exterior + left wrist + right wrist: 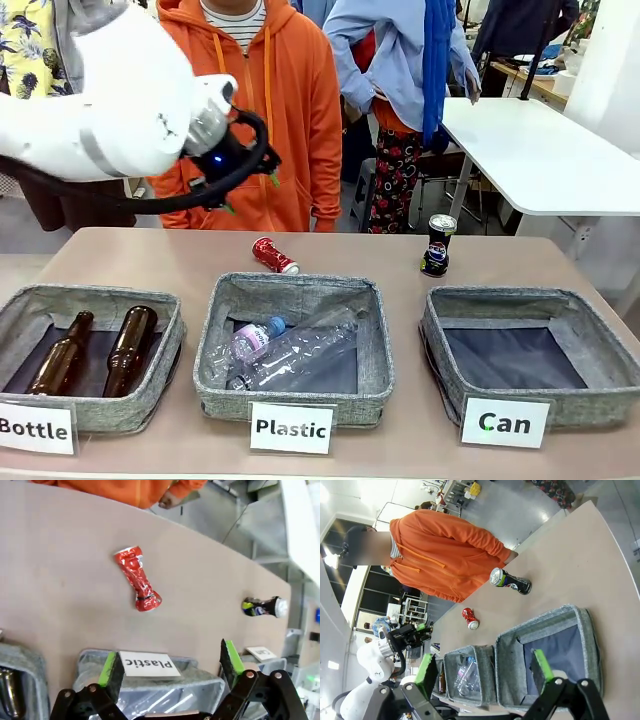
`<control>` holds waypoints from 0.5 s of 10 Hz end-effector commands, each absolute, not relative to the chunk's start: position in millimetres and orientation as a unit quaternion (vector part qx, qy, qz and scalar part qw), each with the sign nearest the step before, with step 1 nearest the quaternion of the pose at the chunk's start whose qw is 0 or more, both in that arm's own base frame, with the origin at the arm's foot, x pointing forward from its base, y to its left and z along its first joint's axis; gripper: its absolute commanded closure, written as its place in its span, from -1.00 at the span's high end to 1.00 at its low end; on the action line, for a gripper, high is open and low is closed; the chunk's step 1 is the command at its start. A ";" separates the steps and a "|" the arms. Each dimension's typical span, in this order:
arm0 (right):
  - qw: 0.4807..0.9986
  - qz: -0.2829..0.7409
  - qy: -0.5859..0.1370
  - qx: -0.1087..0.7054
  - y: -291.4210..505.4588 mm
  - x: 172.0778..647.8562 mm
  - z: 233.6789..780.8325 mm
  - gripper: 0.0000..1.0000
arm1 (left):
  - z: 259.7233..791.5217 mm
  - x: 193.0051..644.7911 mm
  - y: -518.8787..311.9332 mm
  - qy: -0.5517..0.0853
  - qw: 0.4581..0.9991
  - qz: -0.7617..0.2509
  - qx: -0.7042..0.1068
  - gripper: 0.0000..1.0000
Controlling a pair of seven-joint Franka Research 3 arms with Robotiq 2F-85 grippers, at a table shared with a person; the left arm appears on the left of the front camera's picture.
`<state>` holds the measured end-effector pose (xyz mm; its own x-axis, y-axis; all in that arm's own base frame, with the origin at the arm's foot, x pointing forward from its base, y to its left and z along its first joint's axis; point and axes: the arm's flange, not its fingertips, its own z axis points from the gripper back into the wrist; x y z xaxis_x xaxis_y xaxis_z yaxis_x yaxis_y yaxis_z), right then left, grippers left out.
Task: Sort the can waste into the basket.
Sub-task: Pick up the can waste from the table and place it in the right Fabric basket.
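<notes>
A crushed red can (274, 256) (138, 585) (470, 618) lies on its side on the table behind the middle bin. A dark can with a silver top (437, 245) (264, 607) (510, 582) stands upright behind the right bin. The basket labelled "Can" (600, 400) (540, 620) sits at the front right with nothing in it. My left gripper (250, 193) (169, 659) hangs open high above the table's left half, holding nothing. My right gripper (483, 661) is open above the front of the baskets, also holding nothing.
The middle basket labelled "Plastic" (215, 300) holds clear bottles. At the left, the "Bottle" basket (20, 305) holds two brown bottles. A person in an orange hoodie (265, 90) stands at the far edge. A white table (540, 150) stands behind on the right.
</notes>
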<state>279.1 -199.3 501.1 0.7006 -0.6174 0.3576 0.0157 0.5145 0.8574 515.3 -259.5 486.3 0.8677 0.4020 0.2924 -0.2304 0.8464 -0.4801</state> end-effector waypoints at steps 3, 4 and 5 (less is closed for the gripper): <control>0.796 -0.188 -0.349 0.458 -199.9 282.0 500.6 1.00 | 479.9 521.4 -273.0 -0.181 0.946 0.161 -0.214 1.00; 0.796 -0.188 -0.349 0.458 -199.9 282.0 500.6 1.00 | 479.9 521.4 -273.0 -0.181 0.946 0.161 -0.214 1.00; 0.796 -0.188 -0.349 0.458 -199.9 282.0 500.6 1.00 | 479.9 521.4 -273.0 -0.181 0.946 0.161 -0.214 1.00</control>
<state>279.1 -199.3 501.1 0.7007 -0.6173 0.3577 0.0157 0.5145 0.8573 528.0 -276.7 480.2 0.8916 0.3774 0.2503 -0.2334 0.8567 -0.4600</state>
